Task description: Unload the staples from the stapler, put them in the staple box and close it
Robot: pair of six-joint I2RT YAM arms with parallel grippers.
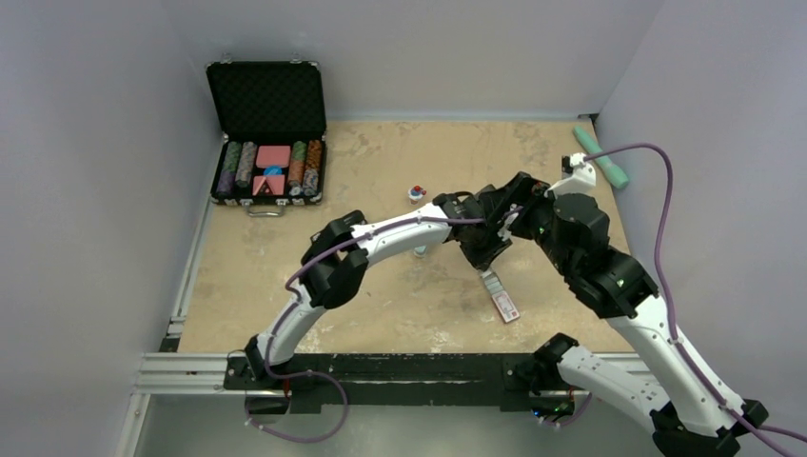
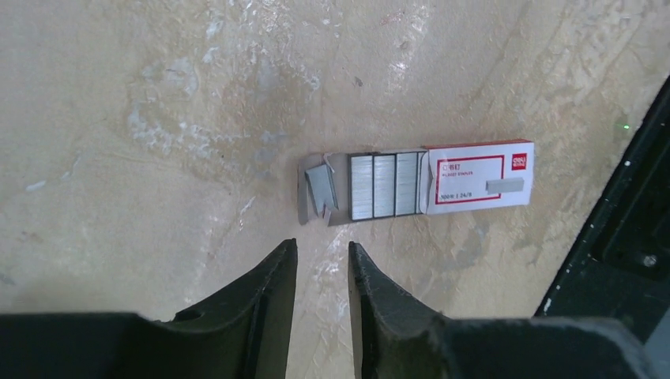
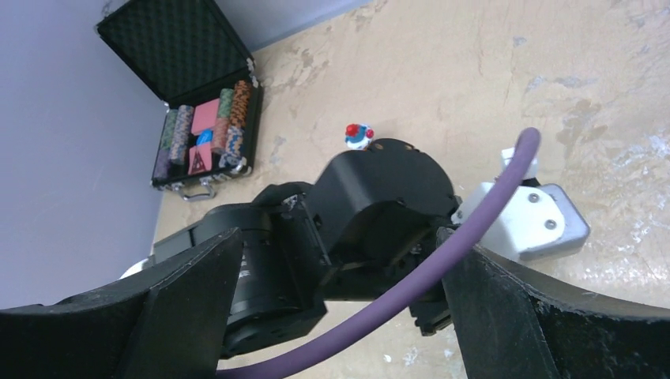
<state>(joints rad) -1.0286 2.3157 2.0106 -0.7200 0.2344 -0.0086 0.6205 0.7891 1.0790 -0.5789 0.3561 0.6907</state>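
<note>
At the far left of the desk (image 1: pixel 400 295) an open black case (image 1: pixel 267 129) holds poker chips, and a small red, white and blue toy (image 1: pixel 416 193) stands nearer the middle. The left pincer (image 2: pixel 322 249) hovers over bare desk, its fingers (image 2: pixel 272 276) slightly apart and pinching nothing. Just beyond its tips a short grey strip, apparently the staples (image 2: pixel 320 188), lies askew at the open end of a red and white pack (image 2: pixel 474 178). The stapler cannot be made out in any view. The right pincer (image 3: pixel 344 237) is spread wide and holds nothing. A teal bar (image 1: pixel 601 155) lies far right.
</note>
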